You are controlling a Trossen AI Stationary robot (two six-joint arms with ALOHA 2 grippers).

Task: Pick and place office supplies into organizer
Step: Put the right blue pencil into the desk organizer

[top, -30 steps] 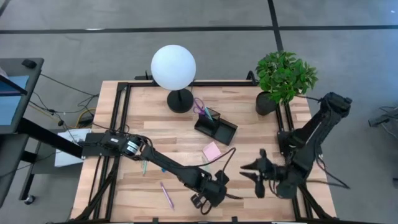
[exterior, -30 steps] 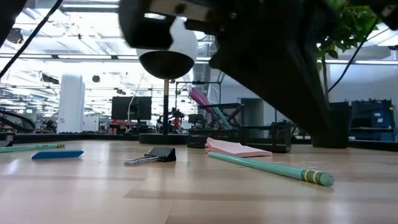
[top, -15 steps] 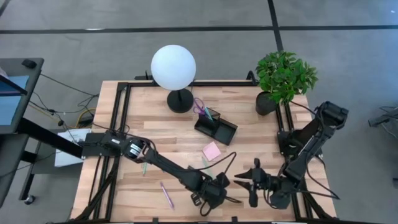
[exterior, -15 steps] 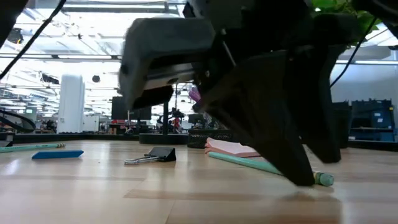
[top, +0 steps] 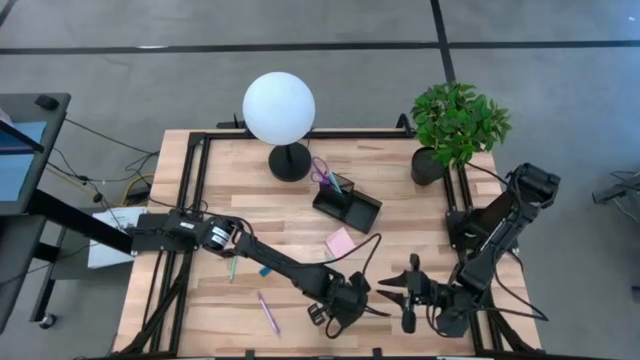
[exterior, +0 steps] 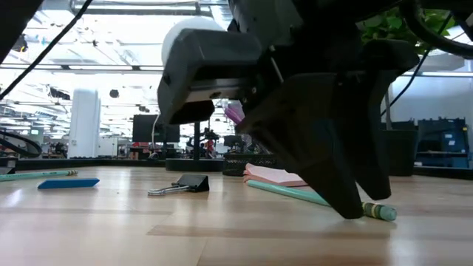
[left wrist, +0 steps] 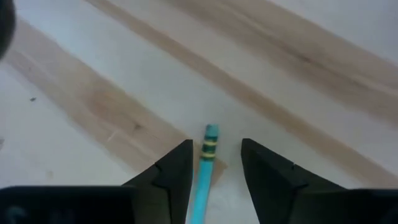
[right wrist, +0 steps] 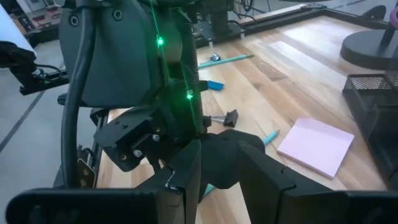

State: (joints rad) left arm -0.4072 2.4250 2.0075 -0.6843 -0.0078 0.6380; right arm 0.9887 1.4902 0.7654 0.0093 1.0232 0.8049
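A teal pencil (exterior: 295,193) lies flat on the wooden table, its yellow-banded eraser end (left wrist: 210,138) toward the near right. My left gripper (left wrist: 214,168) is open and points steeply down. Its two fingers stand on either side of the pencil just behind the eraser end, with a gap on each side (top: 362,308). My right gripper (top: 407,293) hovers open just to the right, facing the left gripper, with nothing between its fingers. The black organizer (top: 347,205) stands far of centre with purple scissors (top: 320,172) in its cup. A pink sticky-note pad (top: 340,242) lies near it.
A black binder clip (exterior: 181,185), a blue block (exterior: 68,183), a teal pen (top: 232,268) and a purple pen (top: 268,313) lie on the left half of the table. A globe lamp (top: 279,108) and a potted plant (top: 455,125) stand along the far edge.
My left gripper has come down from above the table. Its fingers now stand low around the pencil's eraser end. My right gripper has dropped a little and shifted toward the near edge, then held still. The pencil has not moved.
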